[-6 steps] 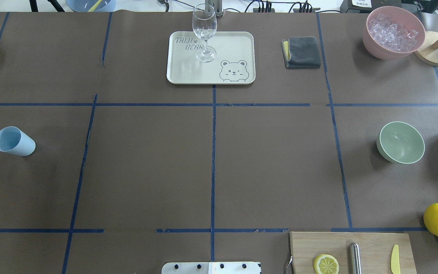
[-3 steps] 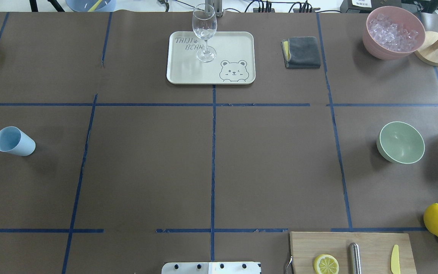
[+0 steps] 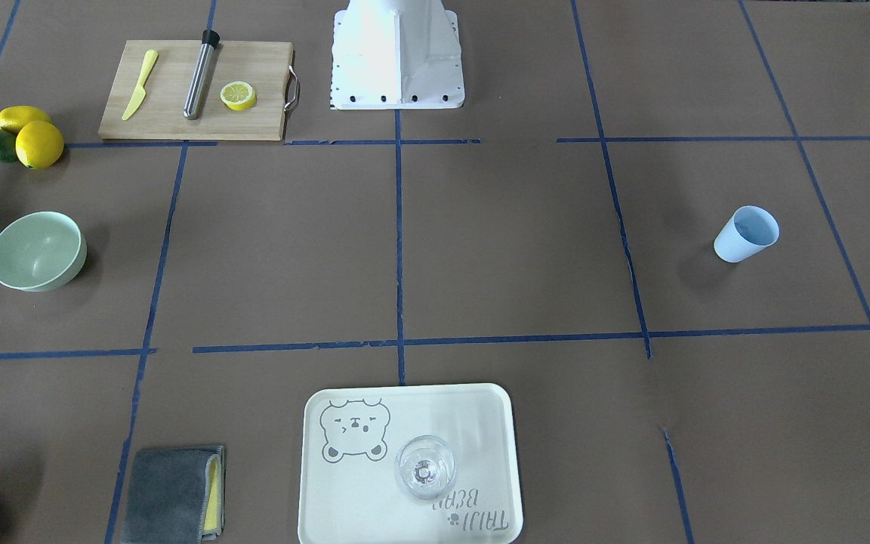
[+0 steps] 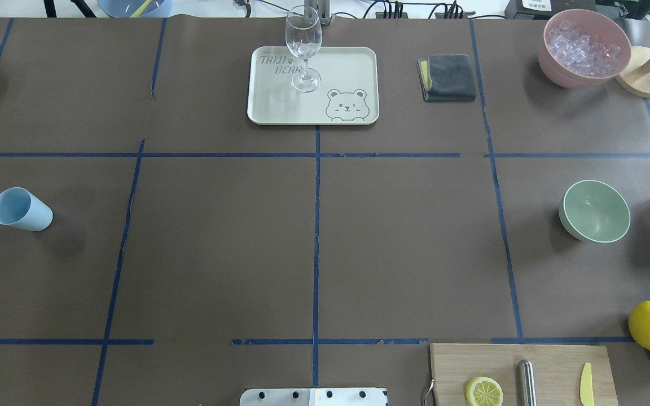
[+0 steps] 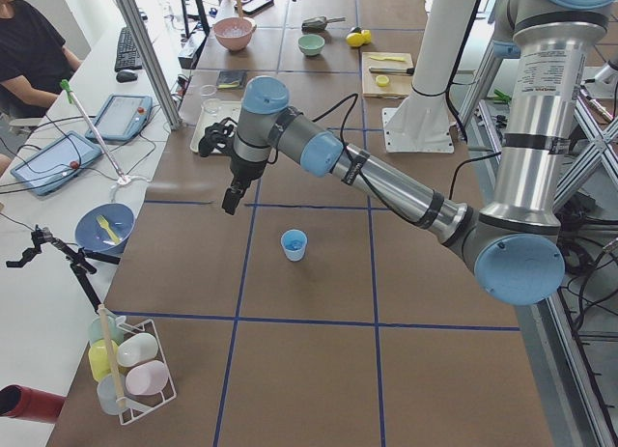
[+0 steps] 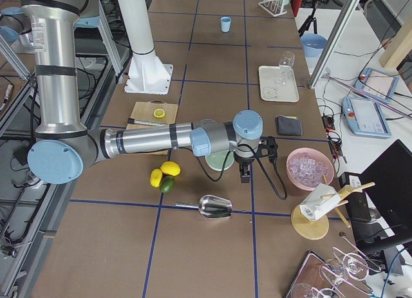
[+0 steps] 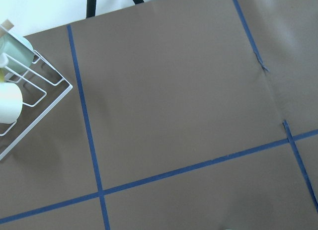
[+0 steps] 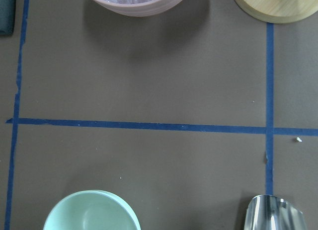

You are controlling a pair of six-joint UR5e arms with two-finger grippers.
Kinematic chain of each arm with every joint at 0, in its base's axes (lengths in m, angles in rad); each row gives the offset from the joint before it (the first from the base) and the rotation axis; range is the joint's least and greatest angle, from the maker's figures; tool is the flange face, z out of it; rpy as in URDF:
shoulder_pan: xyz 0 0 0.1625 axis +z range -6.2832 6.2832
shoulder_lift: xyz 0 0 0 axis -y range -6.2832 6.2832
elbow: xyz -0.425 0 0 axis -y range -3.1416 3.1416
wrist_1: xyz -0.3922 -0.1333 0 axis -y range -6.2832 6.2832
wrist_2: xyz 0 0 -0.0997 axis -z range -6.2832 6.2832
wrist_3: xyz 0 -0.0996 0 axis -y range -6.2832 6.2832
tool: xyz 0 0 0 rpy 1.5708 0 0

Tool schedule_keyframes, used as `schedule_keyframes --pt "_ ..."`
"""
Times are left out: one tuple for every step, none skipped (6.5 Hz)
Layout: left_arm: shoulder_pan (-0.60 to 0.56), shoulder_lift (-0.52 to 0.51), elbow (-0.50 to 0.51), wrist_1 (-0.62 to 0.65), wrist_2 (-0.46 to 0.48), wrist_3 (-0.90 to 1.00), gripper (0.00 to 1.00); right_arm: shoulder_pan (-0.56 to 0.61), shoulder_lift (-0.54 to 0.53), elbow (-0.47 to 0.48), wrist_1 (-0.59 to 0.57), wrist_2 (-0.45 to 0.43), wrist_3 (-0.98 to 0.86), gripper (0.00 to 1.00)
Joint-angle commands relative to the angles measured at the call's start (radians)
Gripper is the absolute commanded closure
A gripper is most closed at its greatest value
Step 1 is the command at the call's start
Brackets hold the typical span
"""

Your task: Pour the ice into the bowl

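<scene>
The ice (image 4: 583,48) lies heaped in the pink bowl (image 4: 550,62) at the far right corner of the surface (image 4: 404,237). The green bowl (image 4: 594,211) stands upright nearer the robot on the same side, well apart from the pink bowl, with a blue tape line between them. The right claw (image 6: 244,179) hangs pointing down over the strip between the two bowls, just beside the green bowl's rim and touching neither; it shows only in the right side view, so I cannot tell whether it is released or clenched. A metal scoop (image 6: 214,206) lies on the surface near the green bowl, apart from the claw. The left claw (image 5: 229,206) hangs over the other end of the surface, near the blue cup (image 4: 20,209) and far from the ice; its state I cannot tell either
</scene>
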Motion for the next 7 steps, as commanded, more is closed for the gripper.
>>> schedule_keyframes --pt "0.058 0.143 -0.049 -0.252 0.098 -0.145 0.00 -0.115 -0.084 -0.008 0.290 -0.037 0.271 0.00" --pt "0.081 0.260 -0.064 -0.432 0.138 -0.219 0.00 -0.205 -0.142 -0.009 0.448 -0.131 0.391 0.00" --pt "0.102 0.350 -0.064 -0.590 0.193 -0.265 0.00 -0.262 -0.156 -0.061 0.573 -0.161 0.493 0.00" --pt "0.105 0.360 -0.066 -0.601 0.208 -0.268 0.00 -0.290 -0.163 -0.125 0.688 -0.166 0.544 0.00" --pt "0.108 0.361 -0.066 -0.624 0.211 -0.311 0.00 -0.322 -0.164 -0.179 0.756 -0.169 0.567 0.00" --pt "0.116 0.367 -0.066 -0.665 0.237 -0.333 0.00 -0.347 -0.164 -0.184 0.761 -0.189 0.589 0.00" --pt "0.137 0.376 -0.066 -0.681 0.276 -0.334 0.00 -0.358 -0.164 -0.184 0.761 -0.193 0.593 0.01"
